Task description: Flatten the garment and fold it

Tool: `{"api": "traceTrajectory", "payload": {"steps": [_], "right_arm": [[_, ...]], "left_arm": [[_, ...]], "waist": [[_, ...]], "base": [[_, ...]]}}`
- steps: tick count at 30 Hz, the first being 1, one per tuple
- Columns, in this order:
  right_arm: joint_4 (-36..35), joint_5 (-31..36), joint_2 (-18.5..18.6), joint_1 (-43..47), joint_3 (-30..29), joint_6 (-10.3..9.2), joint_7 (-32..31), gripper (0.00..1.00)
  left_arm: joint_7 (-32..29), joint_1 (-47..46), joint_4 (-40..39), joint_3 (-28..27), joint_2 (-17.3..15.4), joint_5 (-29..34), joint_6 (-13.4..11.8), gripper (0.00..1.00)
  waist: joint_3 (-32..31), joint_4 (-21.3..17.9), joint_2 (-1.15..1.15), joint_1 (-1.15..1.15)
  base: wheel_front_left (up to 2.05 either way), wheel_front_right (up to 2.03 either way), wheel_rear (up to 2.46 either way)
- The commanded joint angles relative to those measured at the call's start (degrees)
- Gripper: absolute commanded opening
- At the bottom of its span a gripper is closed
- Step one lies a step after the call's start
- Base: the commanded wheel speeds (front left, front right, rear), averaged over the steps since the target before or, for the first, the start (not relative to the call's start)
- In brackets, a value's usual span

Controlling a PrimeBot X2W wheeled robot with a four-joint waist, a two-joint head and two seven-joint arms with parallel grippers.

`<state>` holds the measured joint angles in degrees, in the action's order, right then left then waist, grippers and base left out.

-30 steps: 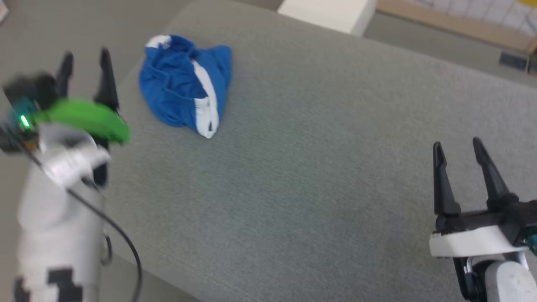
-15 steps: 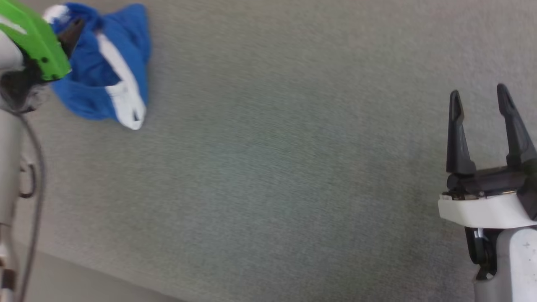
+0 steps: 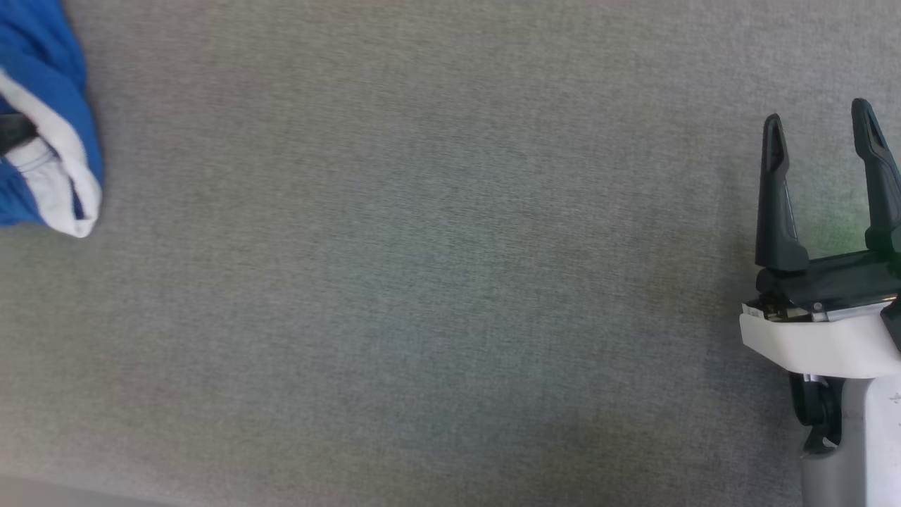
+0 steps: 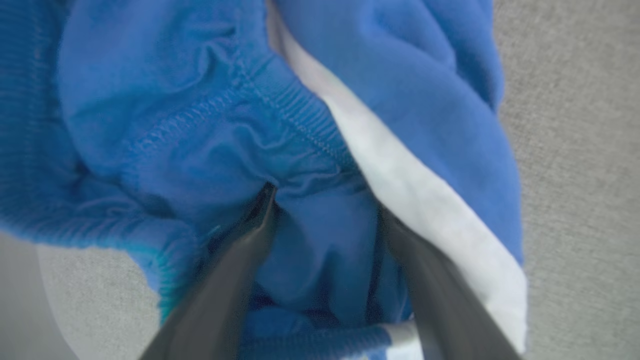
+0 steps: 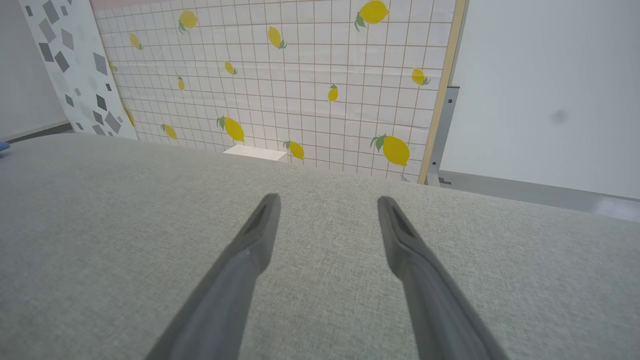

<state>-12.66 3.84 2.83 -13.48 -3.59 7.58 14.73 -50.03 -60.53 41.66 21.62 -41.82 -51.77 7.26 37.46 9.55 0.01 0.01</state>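
Note:
The garment (image 3: pixel 49 77) is a crumpled heap of bright blue shorts with a white side stripe, lying on the grey cushion at the head view's far left edge. In the left wrist view the garment (image 4: pixel 210 125) is very close, its gathered waistband and white stripe showing. My left gripper (image 4: pixel 327 205) is open, its two fingers pushed into the folds with blue fabric between them. A dark finger (image 3: pixel 13 132) shows against the cloth in the head view. My right gripper (image 3: pixel 818 120) stands open at the far right, well away from the garment, and the right gripper (image 5: pixel 328 202) hovers over bare cushion.
A wide grey fabric cushion (image 3: pixel 422 282) carries everything; its front edge runs along the lower left (image 3: pixel 42 493). Beyond its far side stand a lemon-patterned grid panel (image 5: pixel 300 75), a small white box (image 5: pixel 255 152) and a pale wall (image 5: pixel 550 75).
The head camera has swung, sliding the garment to the picture's left edge. My left gripper has gone from beside the shorts into their folds. The right gripper stays open.

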Motion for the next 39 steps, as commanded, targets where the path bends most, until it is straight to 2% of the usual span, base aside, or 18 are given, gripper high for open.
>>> {"api": "traceTrajectory", "payload": {"steps": [1, 4, 5, 6, 12, 18, 23, 28, 33, 39], "right_arm": [[-0.46, 0.48, 0.05, -1.21, 0.12, -0.09, 0.27, 1.0], [-0.44, 0.46, 0.05, -1.42, 0.19, -0.09, 0.27, 1.0], [-0.4, 0.45, 0.05, -1.45, 0.18, -0.09, 0.27, 1.0], [-0.29, 0.43, 0.05, -1.45, 0.14, -0.09, 0.27, 1.0], [1.35, -0.23, 0.05, -0.88, 0.09, -0.09, 0.27, 1.0], [3.25, -1.7, 0.05, 0.44, 0.04, -0.09, 0.27, 1.0], [4.81, -3.38, 0.05, 2.71, -0.42, -0.09, 0.27, 1.0], [5.94, -4.82, 0.05, 5.07, -0.65, -0.09, 0.27, 1.0], [6.56, -6.32, 0.05, 6.9, -0.82, -0.09, 0.27, 1.0], [7.22, -7.66, 0.05, 8.36, -0.38, -0.09, 0.27, 1.0]], "left_arm": [[-0.31, 0.75, 0.61, 1.0, 0.24, -0.16, 0.23, 1.0], [0.45, 0.84, 1.19, 2.2, 0.19, -0.47, 0.23, 1.0], [0.56, 0.92, 1.36, 2.78, 0.04, -0.59, 0.23, 0.21], [0.53, 0.93, 1.42, 3.18, -0.04, -0.86, 0.23, 0.0], [2.26, 0.86, 0.7, 6.71, -1.81, -1.25, 0.23, 0.0], [4.74, 0.4, -1.2, 10.2, -3.86, -1.62, 0.23, 0.0], [6.1, -1.5, -7.47, 15.13, -6.7, -2.37, 0.23, 0.0], [6.58, -4.85, -14.82, 19.76, -7.87, -3.78, 0.23, 0.0], [6.99, -9.42, -22.0, 24.17, -7.29, -4.79, 0.23, 0.0], [6.7, -14.21, -28.41, 31.59, -3.68, -5.55, 0.23, 0.0]], "waist": [[2.21, -2.17, -0.01, -0.01], [2.18, -2.32, -0.01, -0.01], [2.03, -2.29, -0.01, -0.01], [1.81, -2.25, -0.01, -0.01], [-1.15, -1.78, -0.01, -0.01], [-7.16, -1.27, -0.01, -0.01], [-13.66, -0.8, -0.01, -0.01], [-18.87, -0.42, -0.01, -0.01], [-23.01, -1.32, -0.01, -0.01], [-26.3, -5.02, -0.01, -0.01]], "base": [[0.0, 0.0, 0.0], [0.0, 0.0, 0.0], [0.0, 0.0, 0.0], [0.0, 0.0, 0.0], [0.0, 0.0, 0.0], [0.0, 0.0, 0.0], [0.0, 0.0, 0.0], [0.0, 0.0, 0.0], [0.0, 0.0, 0.0], [0.0, 0.0, 0.0]]}}
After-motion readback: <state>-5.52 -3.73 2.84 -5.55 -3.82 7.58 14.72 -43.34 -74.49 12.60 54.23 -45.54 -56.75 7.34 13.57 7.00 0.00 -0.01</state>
